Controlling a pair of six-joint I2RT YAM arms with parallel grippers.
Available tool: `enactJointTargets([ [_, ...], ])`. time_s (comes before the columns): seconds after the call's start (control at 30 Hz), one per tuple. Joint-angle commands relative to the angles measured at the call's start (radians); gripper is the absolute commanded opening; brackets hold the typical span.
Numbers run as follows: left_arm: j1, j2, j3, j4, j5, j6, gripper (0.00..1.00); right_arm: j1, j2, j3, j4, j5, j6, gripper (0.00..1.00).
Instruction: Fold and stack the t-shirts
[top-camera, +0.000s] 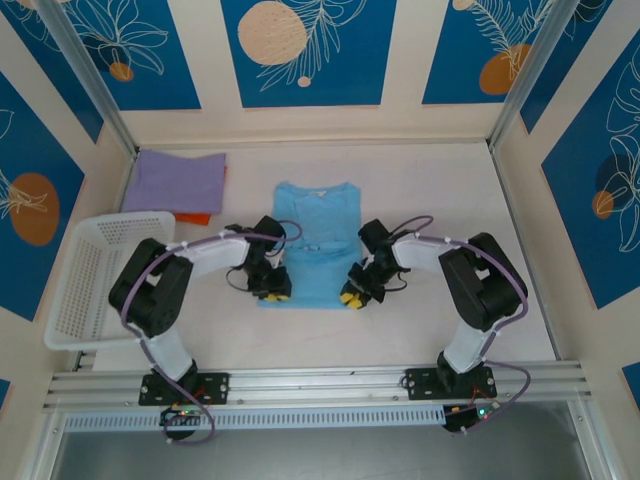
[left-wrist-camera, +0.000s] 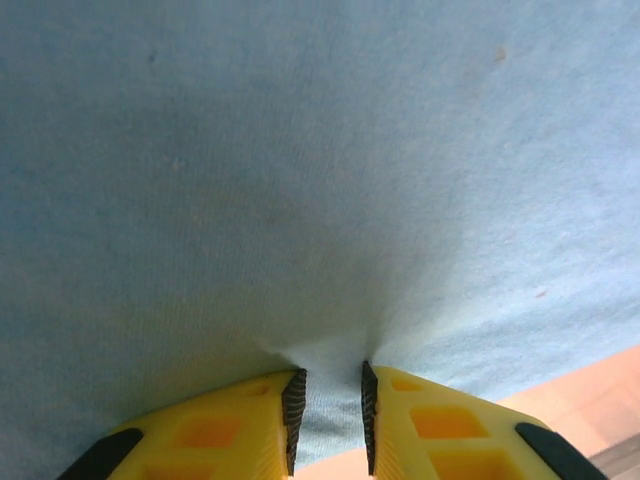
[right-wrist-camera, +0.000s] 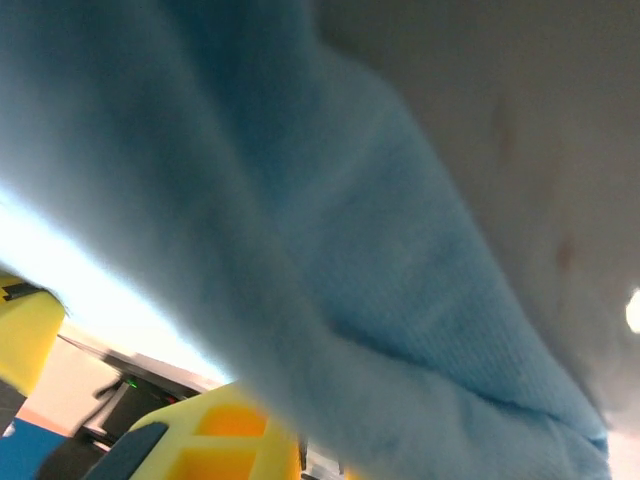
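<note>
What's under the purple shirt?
An orange piece sticks out from under the lavender t-shirt at its near edge and right side. The rest is covered, so what it is cannot be told.

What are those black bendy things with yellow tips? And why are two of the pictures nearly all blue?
Those are two robot arms bolted to a table. The yellow tips are grippers, like two-finger hands. The big picture looks down from above: a sky-blue t-shirt lies in the middle, a lavender t-shirt at the back, a white basket on the left. The other two come from small cameras on the wrists, pressed close to the blue cloth. The left gripper is opening at the shirt's near edge. The right gripper is at that edge too, but cloth hides whether it grips.
</note>
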Motion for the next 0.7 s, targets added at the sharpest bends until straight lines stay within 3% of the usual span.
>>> enactJointTargets([
  [0.0,-0.023,-0.085,-0.125,-0.102,-0.017,-0.044,0.28,0.060,-0.049,-0.053,-0.091,0.100,0.021,0.18],
  [0.17,-0.023,-0.229,-0.122,-0.147,-0.045,-0.076,0.32,0.146,-0.171,-0.027,-0.138,0.182,0.005,0.25],
  [0.33,-0.018,-0.256,-0.072,-0.099,-0.057,-0.097,0.39,0.155,-0.199,0.050,-0.157,0.219,-0.029,0.26],
  [0.67,0.048,-0.221,-0.101,0.156,-0.043,-0.190,0.44,0.131,0.043,0.260,-0.148,0.224,-0.058,0.22],
])
